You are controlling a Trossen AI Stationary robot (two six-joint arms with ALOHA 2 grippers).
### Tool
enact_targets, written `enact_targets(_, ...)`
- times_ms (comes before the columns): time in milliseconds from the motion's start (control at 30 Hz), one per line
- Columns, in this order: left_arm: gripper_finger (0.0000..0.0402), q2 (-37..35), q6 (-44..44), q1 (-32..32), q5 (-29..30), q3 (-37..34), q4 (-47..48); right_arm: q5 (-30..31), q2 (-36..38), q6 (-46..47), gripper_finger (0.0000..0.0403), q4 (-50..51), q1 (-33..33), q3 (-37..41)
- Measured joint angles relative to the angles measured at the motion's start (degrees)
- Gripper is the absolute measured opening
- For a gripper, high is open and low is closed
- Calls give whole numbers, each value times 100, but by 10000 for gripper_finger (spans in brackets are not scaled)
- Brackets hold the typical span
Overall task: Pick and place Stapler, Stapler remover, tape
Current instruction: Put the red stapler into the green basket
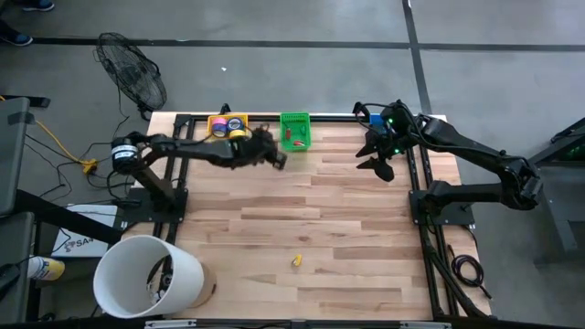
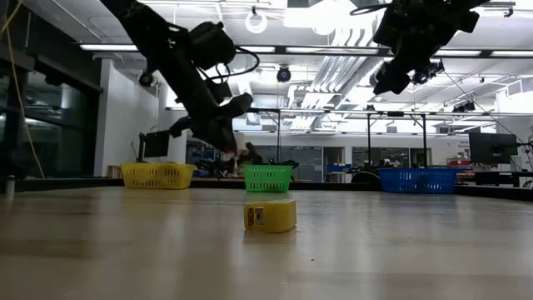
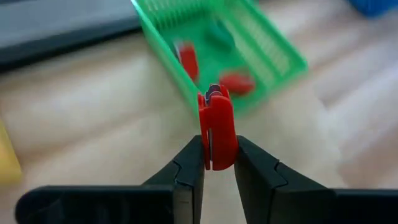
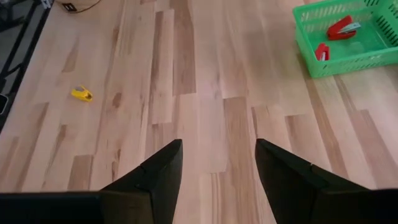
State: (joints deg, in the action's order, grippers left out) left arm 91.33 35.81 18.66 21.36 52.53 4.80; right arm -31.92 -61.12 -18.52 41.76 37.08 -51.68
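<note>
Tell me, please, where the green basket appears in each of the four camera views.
High view: green basket at the table's far edge, centre.
Low view: far behind, centre.
Left wrist view: ahead of the left gripper, which holds a red piece.
Right wrist view: corner.
Shared landmark: the wooden table.

Pale matt wooden table [image 1: 302, 219]; glossy red plastic stapler remover [image 3: 217, 127].

red staple remover [image 3: 216, 127] upright, apparently pinched, near green basket [image 3: 273, 43].
</note>
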Motion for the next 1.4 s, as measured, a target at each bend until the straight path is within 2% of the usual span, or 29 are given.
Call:
enact_targets(267, 57, 76, -90, 766, -194, 1, -1118, 203, 0, 49, 193, -14, 0, 2)
enact_targets(433, 55, 345, 32, 881, -309, 27, -1626, 203, 0, 72, 193, -127, 0, 2)
enact_targets(600, 55, 915, 42, 872, -568, 534, -1665, 331, 0, 214, 193, -310, 0, 0)
enact_targets(700, 55, 1238, 92, 872, -516, 945, -1443, 502, 0, 227, 193, -306, 0, 0)
enact_targets(933, 55, 1701, 446, 874, -381, 1971, 232, 545, 0, 428, 193, -208, 2, 0)
enact_targets(1033, 65, 1762, 561, 874, -417, 2275, 467, 544, 0, 461, 193, -194, 0, 0)
enact_targets(1233, 115, 1768, 562, 874, -533, 2488, 572, 544, 0, 460, 193, -145, 0, 0)
enact_targets(1400, 128, 1768, 565, 872, -684, 2492, 586, 544, 0, 455, 193, -126, 0, 0)
